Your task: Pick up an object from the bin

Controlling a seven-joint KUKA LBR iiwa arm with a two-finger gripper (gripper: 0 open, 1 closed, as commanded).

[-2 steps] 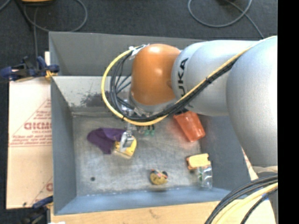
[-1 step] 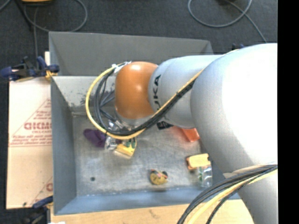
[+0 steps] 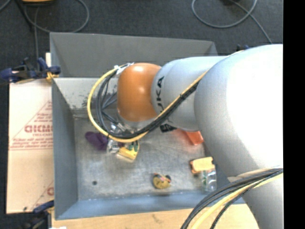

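You've got a smooth, glossy orange cover (image 3: pixel 136 92) above the gripper (image 3: pixel 118 144), and behind it the arm's white shell (image 3: pixel 238 94) looks more matt. The yellow cable (image 3: pixel 95 92) looping round has a smooth sheath. Bare metal glints at the gripper itself. Just left of it, the purple thing (image 3: pixel 96 140) looks matt and soft. The bin (image 3: pixel 64 142) is dull grey metal, its floor scuffed and speckled. Right of the gripper, the orange piece (image 3: pixel 193 137) looks matt.

The black letters KUKA run crosswise on the white arm link (image 3: pixel 158 92), just beside the orange cover (image 3: pixel 136 92) at its wrist.
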